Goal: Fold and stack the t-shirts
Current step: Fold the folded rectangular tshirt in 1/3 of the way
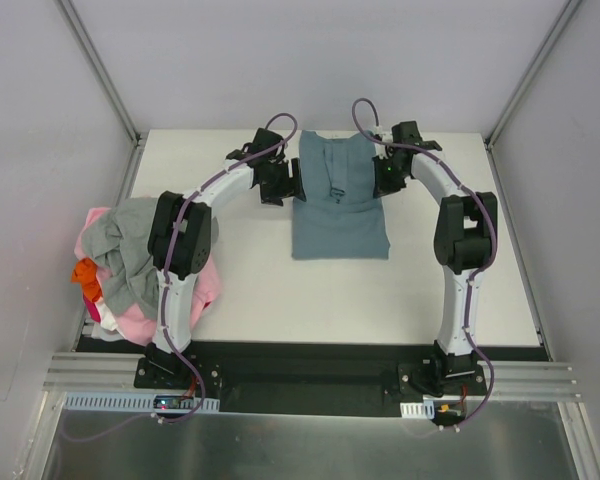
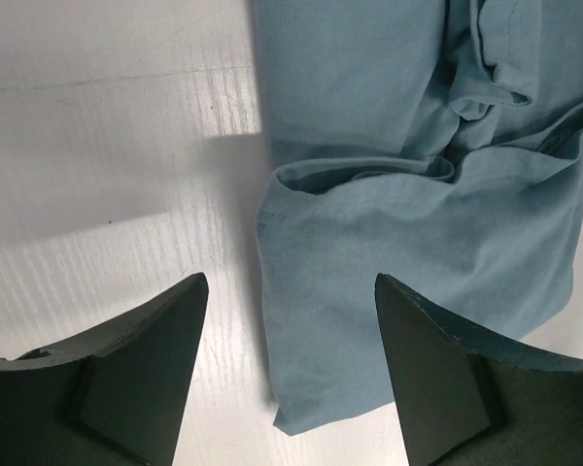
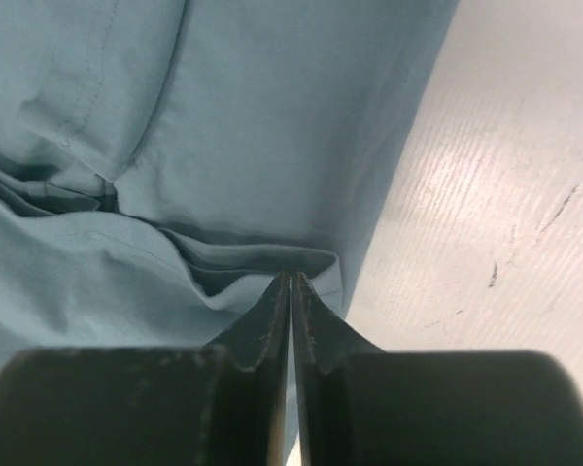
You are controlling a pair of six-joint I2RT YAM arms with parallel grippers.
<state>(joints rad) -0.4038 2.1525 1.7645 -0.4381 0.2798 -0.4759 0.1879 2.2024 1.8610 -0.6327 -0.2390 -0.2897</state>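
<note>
White bench [image 1: 250,290], slate-blue shirt [image 1: 338,215] lying centre-far.
Long axis runs near-to-far, collar toward far edge. Left hand [image 2: 290,286] fingers apart over its left edge; right hand [image 3: 291,282] closed, tips on right-edge fold.

Bright diffuse overhead light, soft shadows, mild glare on table [image 2: 97,126], mostly sharp.
</note>
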